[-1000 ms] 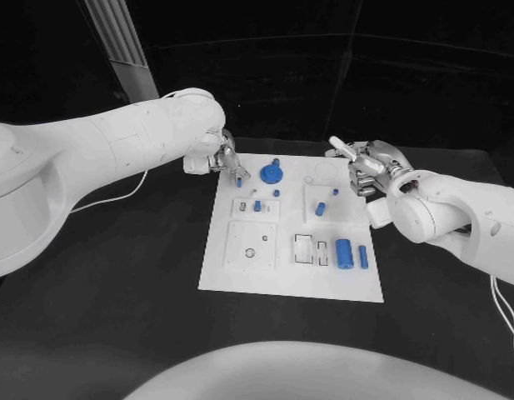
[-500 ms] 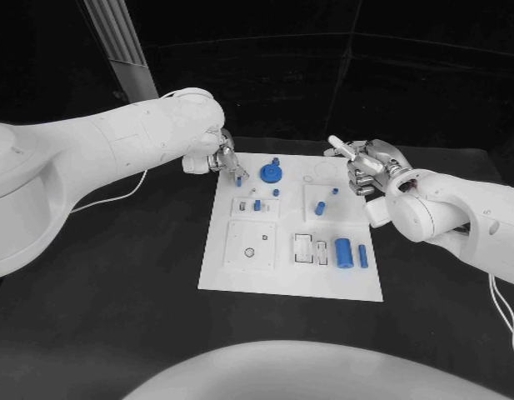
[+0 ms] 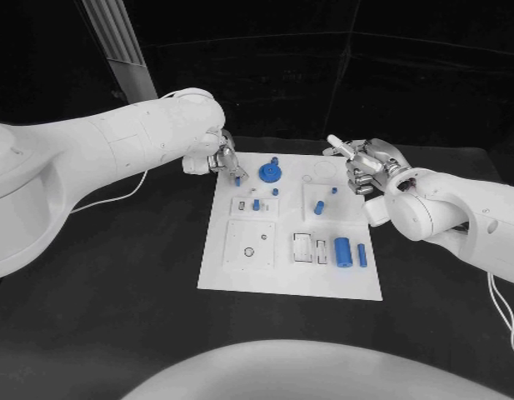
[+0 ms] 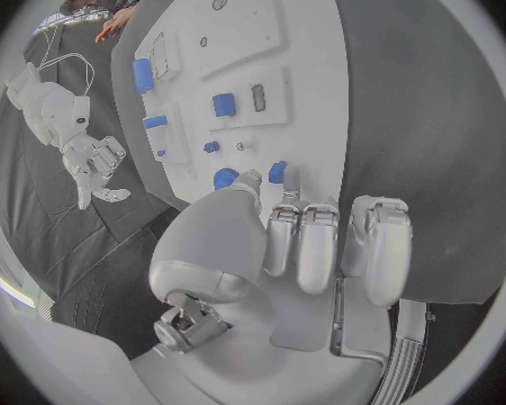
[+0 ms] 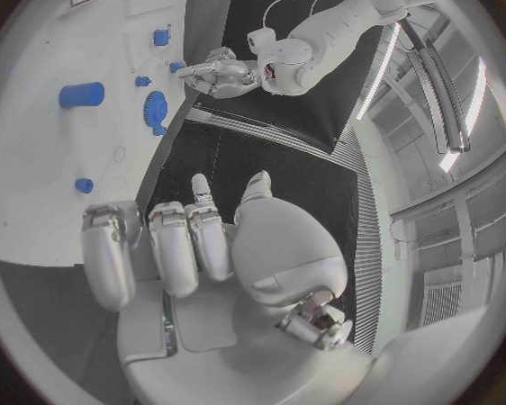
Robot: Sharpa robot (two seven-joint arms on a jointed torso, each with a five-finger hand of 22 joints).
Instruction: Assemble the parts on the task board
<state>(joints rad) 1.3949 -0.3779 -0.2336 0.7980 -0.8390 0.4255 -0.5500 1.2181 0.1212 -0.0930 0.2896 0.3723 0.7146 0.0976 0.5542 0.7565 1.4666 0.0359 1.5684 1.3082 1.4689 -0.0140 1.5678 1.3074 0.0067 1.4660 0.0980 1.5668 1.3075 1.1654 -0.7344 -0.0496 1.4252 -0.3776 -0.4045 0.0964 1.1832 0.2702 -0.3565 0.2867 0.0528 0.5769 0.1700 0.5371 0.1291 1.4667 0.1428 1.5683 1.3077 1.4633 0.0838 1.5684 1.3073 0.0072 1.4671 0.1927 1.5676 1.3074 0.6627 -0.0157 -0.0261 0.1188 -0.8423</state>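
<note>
left hand [image 3: 221, 160] sits at the far left corner of the task board [image 3: 239, 271], fingers curled together, a small blue part [image 3: 241, 177] pinched at the fingertips just above the board edge. right hand [image 3: 365, 167] hovers by the far right corner, fingers loosely apart, nothing in it. blue gear [image 3: 270, 174] stands between the hands; blue cylinder [image 3: 343, 249] lies nearer, right side.

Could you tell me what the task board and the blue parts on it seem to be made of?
The task board looks like matte white plastic: flat, even, no glare. The blue gear-like part and blue cylinder look like smooth moulded or printed plastic, uniformly coloured; uncertain.
</note>
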